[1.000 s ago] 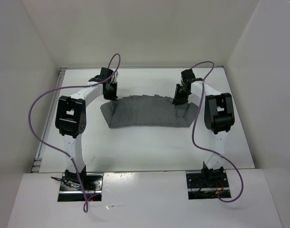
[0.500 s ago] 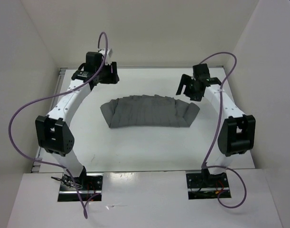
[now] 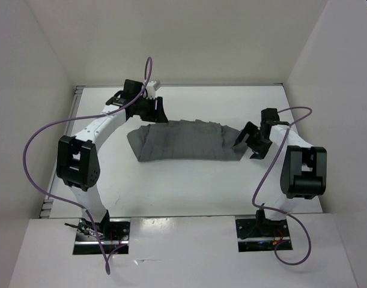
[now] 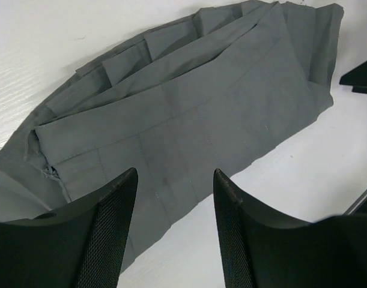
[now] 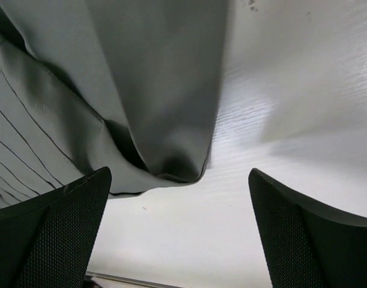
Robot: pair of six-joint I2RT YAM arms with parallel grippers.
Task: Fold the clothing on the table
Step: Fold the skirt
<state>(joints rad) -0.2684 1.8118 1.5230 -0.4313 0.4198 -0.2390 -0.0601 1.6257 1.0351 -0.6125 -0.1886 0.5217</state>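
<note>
The clothing [image 3: 183, 141], a grey pleated skirt, lies folded in a curved band across the middle of the white table [image 3: 183, 186]. My left gripper [image 3: 155, 111] hovers over its far left corner, open and holding nothing. The left wrist view has the skirt [image 4: 189, 108] spread below my left gripper [image 4: 174, 175], whose jaws are apart over the cloth's edge. My right gripper [image 3: 248, 149] is at the skirt's right end, wide open. In the right wrist view, the skirt's rounded fold [image 5: 159, 120] hangs just ahead of my right gripper [image 5: 178, 175], and nothing is between the fingers.
White walls [image 3: 45, 72] close in the table on the left, back and right. Purple cables [image 3: 36, 138] loop off both arms. The arm bases [image 3: 102, 231] stand at the near edge. A dark part [image 4: 360, 75] shows at the right edge of the left wrist view.
Both grippers were down on the skirt's far edge, then opened and lifted off. The left one has come back to the far left corner. The right one has swung to the skirt's right end.
</note>
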